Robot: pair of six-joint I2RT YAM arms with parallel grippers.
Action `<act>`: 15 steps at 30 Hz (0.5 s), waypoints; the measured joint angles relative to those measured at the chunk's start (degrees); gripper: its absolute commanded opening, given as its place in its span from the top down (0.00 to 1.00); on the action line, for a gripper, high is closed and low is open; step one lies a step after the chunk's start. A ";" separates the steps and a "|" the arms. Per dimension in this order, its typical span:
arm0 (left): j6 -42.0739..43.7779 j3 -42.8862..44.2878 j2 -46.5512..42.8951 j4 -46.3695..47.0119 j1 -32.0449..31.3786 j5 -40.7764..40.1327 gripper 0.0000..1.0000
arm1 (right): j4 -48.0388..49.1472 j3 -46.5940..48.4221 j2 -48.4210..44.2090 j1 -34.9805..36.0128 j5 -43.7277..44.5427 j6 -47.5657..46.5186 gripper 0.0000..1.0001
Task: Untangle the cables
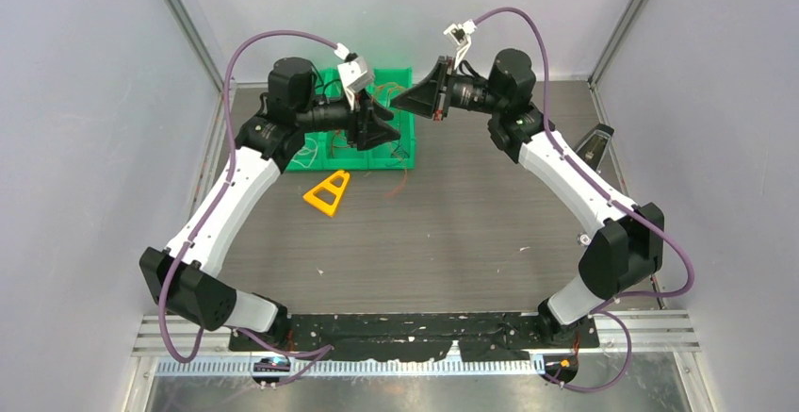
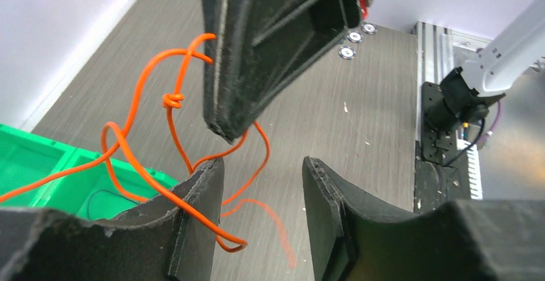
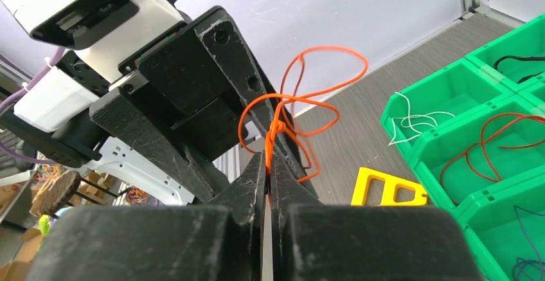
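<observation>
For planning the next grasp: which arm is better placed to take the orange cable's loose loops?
Left, probably. The left gripper is open beside the orange cable; the right gripper is shut on it.

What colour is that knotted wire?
The wire is orange, clearest in the left wrist view.

I had the orange cable (image 3: 276,128) up in the air, pinched in my right gripper (image 3: 268,163). A small tight knot sat just above the pinch, with loose loops spreading around it. In the green bin (image 3: 450,78) lay a curly white cable (image 3: 411,121) and a red cable (image 3: 491,145), each in its own compartment.
</observation>
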 measured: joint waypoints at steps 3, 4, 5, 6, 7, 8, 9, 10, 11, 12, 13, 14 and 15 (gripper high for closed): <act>-2.93 -0.57 0.02 3.34 -0.31 -2.56 0.57 | 2.03 -1.01 0.00 0.26 0.44 2.45 0.95; -4.04 -0.85 0.02 4.48 -0.46 -3.34 0.58 | 2.56 -1.40 0.00 0.28 0.70 3.48 0.95; -4.66 -1.09 0.02 5.31 -0.66 -3.98 0.60 | 2.86 -1.66 0.00 0.31 0.87 3.96 0.94; -5.95 -1.60 0.02 6.54 -0.87 -4.85 0.61 | 3.23 -1.86 0.00 0.37 1.07 4.70 0.94; -6.69 -1.95 0.02 7.32 -1.09 -5.31 0.62 | 3.52 -1.97 0.00 0.37 1.29 5.25 0.94; -7.48 -2.36 0.02 8.17 -1.42 -5.84 0.63 | 4.00 -2.12 0.00 0.37 1.57 5.95 0.94; -8.28 -2.73 0.02 8.92 -1.79 -6.25 0.67 | 4.61 -2.34 0.00 0.37 1.92 6.78 0.94; -8.81 -2.91 0.02 9.33 -2.23 -6.71 0.71 | 5.07 -2.49 0.00 0.37 2.14 7.50 0.95; -9.03 -2.97 0.13 9.62 -2.71 -7.10 0.77 | 5.57 -2.62 0.00 0.37 2.45 8.37 0.94; -9.18 -2.97 0.22 9.81 -3.13 -7.43 0.83 | 6.12 -2.78 0.00 0.37 2.62 9.20 0.95; -9.42 -2.97 0.31 9.92 -3.54 -7.76 0.91 | 6.71 -2.89 0.00 0.37 2.78 10.12 0.94; -9.70 -2.97 0.35 9.92 -3.89 -8.31 1.00 | 7.26 -2.93 0.00 0.37 2.91 10.93 0.94; -10.08 -2.97 0.46 9.99 -4.15 -8.83 1.00 | 7.69 -2.95 0.00 0.31 3.02 11.61 0.94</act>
